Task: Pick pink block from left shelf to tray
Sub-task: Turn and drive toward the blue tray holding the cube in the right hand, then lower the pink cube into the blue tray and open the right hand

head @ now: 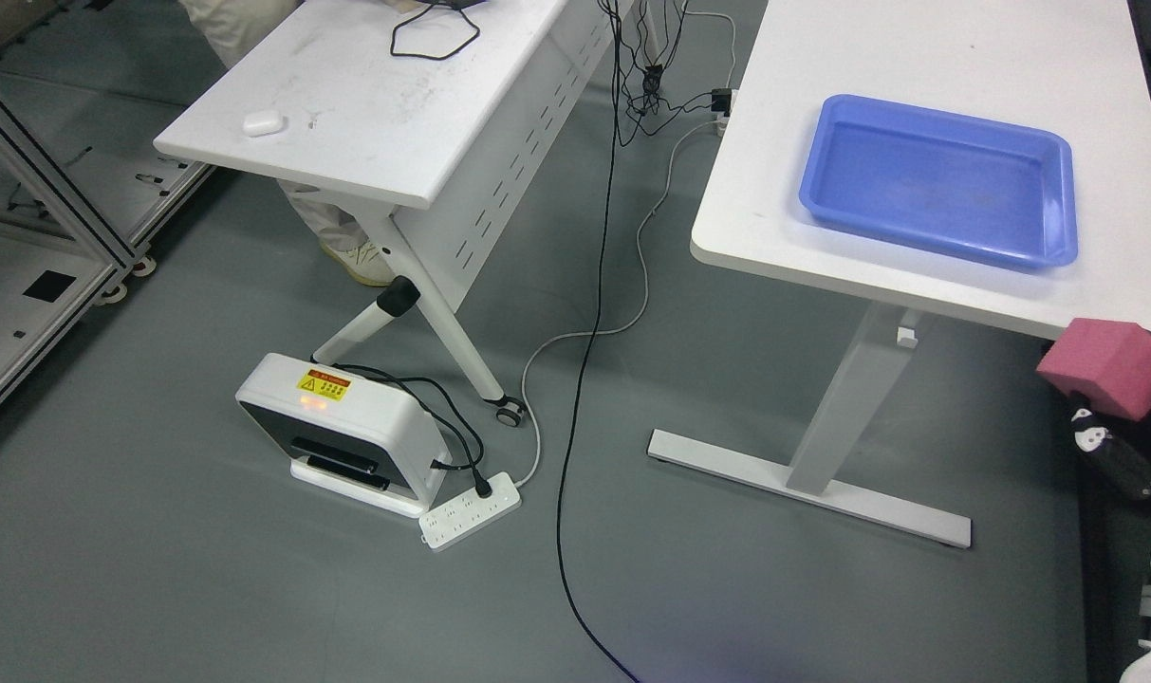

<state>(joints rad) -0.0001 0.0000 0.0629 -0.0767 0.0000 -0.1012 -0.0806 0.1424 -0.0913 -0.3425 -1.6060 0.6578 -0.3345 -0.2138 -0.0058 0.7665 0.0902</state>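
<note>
A pink block [1106, 367] shows at the right edge, held in my right hand [1121, 417], whose black and white fingers [1102, 446] wrap it from below. It hangs below and in front of the near edge of the white table [755, 171] on the right. On that table lies an empty blue tray [1049, 156], up and to the left of the block. My left hand is out of view.
A second white table [376, 104] stands at the upper left with a small white case [263, 122] and a cable on it. On the floor are a white device [343, 432], a power strip [471, 510] and trailing cables. A person's legs show behind the left table. A metal frame [44, 190] stands far left.
</note>
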